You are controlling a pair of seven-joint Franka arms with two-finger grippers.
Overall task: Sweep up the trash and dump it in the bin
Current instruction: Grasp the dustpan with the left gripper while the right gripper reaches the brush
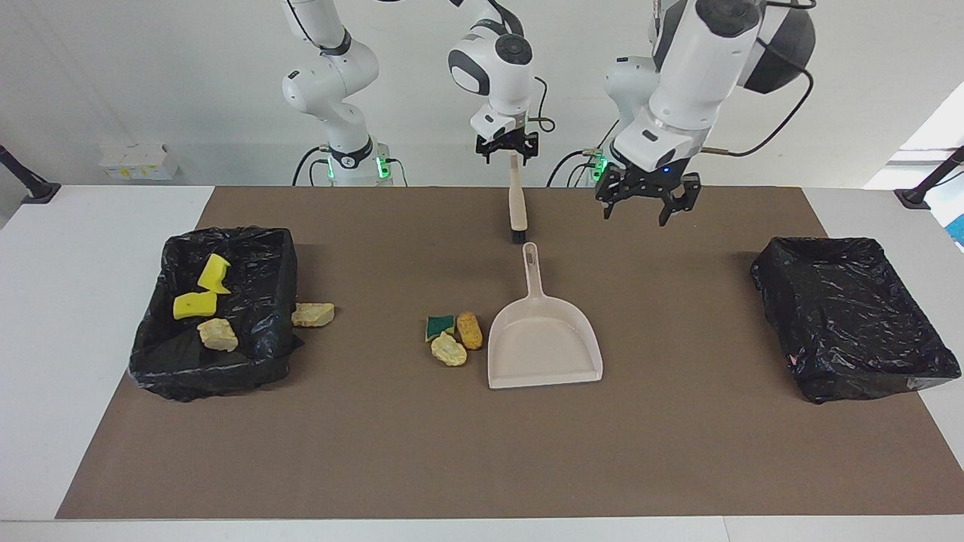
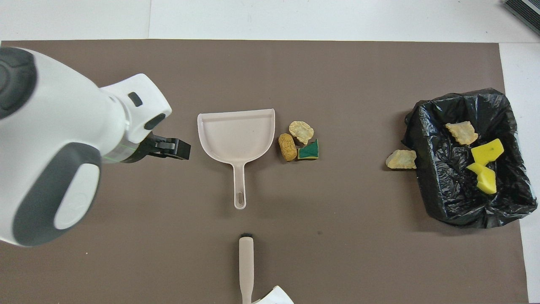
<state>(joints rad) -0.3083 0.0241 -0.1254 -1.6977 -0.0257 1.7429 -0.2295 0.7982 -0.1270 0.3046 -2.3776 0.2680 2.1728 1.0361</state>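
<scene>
The right gripper [image 1: 509,147] hangs in the air and is about to grip the brush [image 1: 517,211] by its handle (bristles pointing down). Below it the dustpan [image 1: 544,342] lies on the bench [image 1: 678,452], three trash chunks [image 1: 453,336] just beside the pan. The left gripper [image 1: 645,202] hovers with fingers apart, holding nothing.
</scene>
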